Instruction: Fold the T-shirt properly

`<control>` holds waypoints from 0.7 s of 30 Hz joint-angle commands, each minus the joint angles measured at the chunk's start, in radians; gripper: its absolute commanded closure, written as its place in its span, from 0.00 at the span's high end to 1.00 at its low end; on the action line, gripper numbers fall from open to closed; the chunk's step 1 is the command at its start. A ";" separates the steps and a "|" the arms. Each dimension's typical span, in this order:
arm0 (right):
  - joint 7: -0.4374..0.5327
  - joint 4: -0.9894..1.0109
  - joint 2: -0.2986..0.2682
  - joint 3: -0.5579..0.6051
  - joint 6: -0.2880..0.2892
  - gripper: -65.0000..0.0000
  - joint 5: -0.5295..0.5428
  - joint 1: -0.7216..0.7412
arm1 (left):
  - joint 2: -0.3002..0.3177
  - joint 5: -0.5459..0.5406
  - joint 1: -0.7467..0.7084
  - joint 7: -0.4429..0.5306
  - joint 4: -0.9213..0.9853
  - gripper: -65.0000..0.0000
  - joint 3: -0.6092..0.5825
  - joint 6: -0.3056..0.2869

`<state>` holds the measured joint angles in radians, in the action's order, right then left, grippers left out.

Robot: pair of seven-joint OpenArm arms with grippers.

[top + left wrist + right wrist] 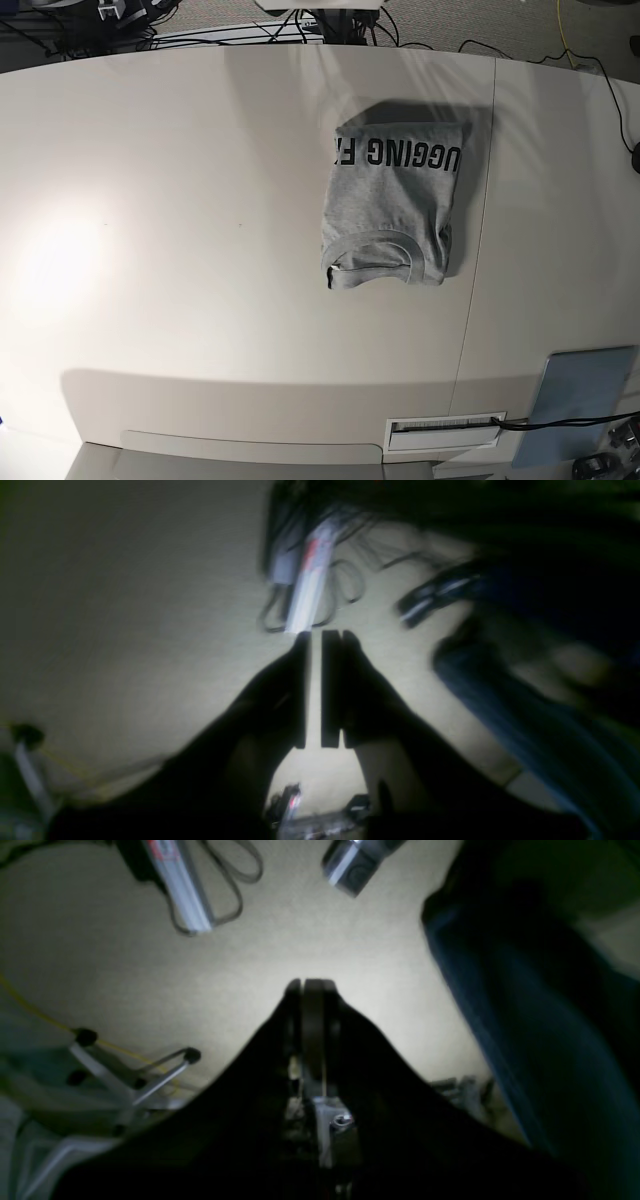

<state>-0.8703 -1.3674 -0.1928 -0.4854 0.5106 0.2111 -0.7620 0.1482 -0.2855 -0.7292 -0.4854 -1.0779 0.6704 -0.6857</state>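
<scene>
The heather-grey T-shirt (390, 205) lies folded into a compact rectangle on the white table (180, 200), right of centre. Its black lettering (400, 155) runs along the far edge and its ribbed collar (375, 245) faces the near edge. Neither arm shows in the base view. In the left wrist view my left gripper (316, 632) hangs over beige carpet, its dark fingers (300, 690) a thin slit apart with nothing between them. My right gripper (302, 985) also points at the carpet with its fingers pressed together and empty. The T-shirt is out of both wrist views.
A flat grey-blue pad (582, 400) lies at the table's near right corner, beside a slot (445, 428) in the front edge. Cables (300, 25) run on the floor behind the table. A white bar with looped cords (310, 580), metal stand legs (125, 1075) and a dark blue shape (525, 1030) are below the grippers.
</scene>
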 commanded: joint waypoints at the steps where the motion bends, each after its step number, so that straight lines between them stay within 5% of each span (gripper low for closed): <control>1: 0.019 0.063 -0.033 -0.006 0.007 0.00 -0.003 0.015 | 0.005 0.039 0.000 0.040 0.045 0.06 0.004 -0.012; 9: 0.267 0.654 -0.167 -0.005 0.080 0.00 -0.133 0.297 | 0.005 0.240 0.208 0.173 0.441 0.06 0.004 -0.011; 14: 0.439 0.858 -0.186 -0.004 0.085 0.00 -0.250 0.417 | 0.005 0.340 0.343 0.172 0.578 0.06 0.001 0.110; 21: 0.449 0.901 -0.172 0.034 0.135 0.00 -0.276 0.497 | 0.004 0.368 0.447 0.173 0.682 0.06 -0.045 0.181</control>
<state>-0.4156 -0.4644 -0.3485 -0.4480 0.6411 -0.0559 -0.2523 0.1444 0.0788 -0.2722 -0.3092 -0.3927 0.6254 -0.5041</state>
